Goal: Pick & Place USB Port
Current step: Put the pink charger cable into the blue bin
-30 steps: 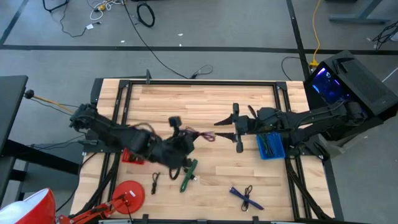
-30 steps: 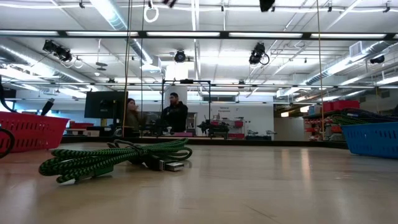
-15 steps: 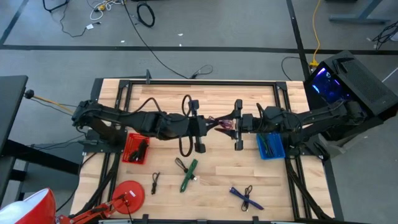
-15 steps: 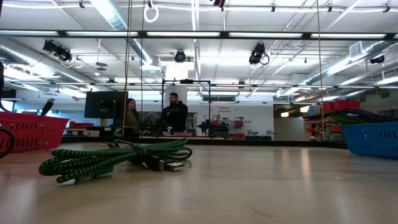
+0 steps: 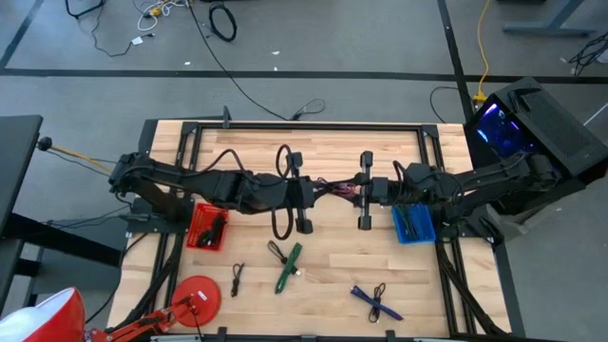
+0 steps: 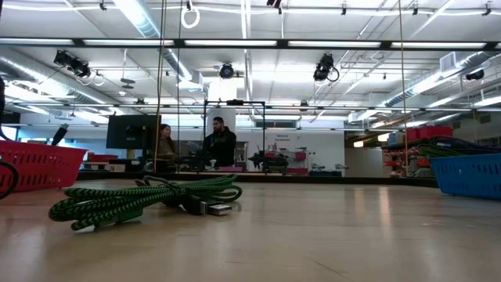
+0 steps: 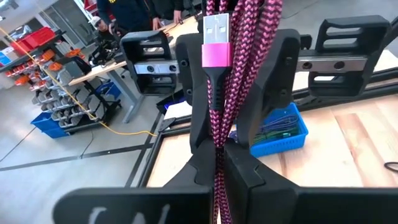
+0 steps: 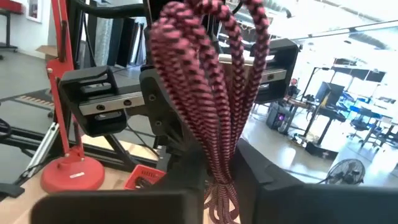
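- Left pincer (image 5: 306, 195) raised above mid-worktop, pinched tight on the pink braided USB cable (image 5: 332, 189) — fingers (image 7: 205, 112) closed around the bundled strands in the left wrist view, silver plug with pink collar (image 7: 216, 38) pointing up between them.
- Right pincer (image 5: 359, 190) facing the left one across a small gap, also closed around the same cable — strands (image 8: 214, 112) squeezed between its fingers (image 8: 267, 177) in the right wrist view.
- Cable thus hanging in the air between the two pincers, clear of the wooden worktop (image 5: 313, 152), gripped from both sides.
- Blue bin (image 5: 413, 223) on the worktop just beneath the right arm, some cables inside; seen at the far right edge in the low view (image 6: 468, 174).
- Red bin (image 5: 206, 228) below the left arm, near the worktop's left side; dark cable inside.
- Green-and-black braided cable (image 5: 288, 266) lying flat nearer the front edge, large in the low view (image 6: 149, 198), its plug pointing right.
- Small black cable (image 5: 236, 278) just left of the green one; blue cable (image 5: 373, 300) well to its right.
- Red lamp base (image 5: 196, 296) at the front-left corner.
- Two people (image 6: 219, 145) standing far back in the room, behind a monitor (image 6: 133, 131).
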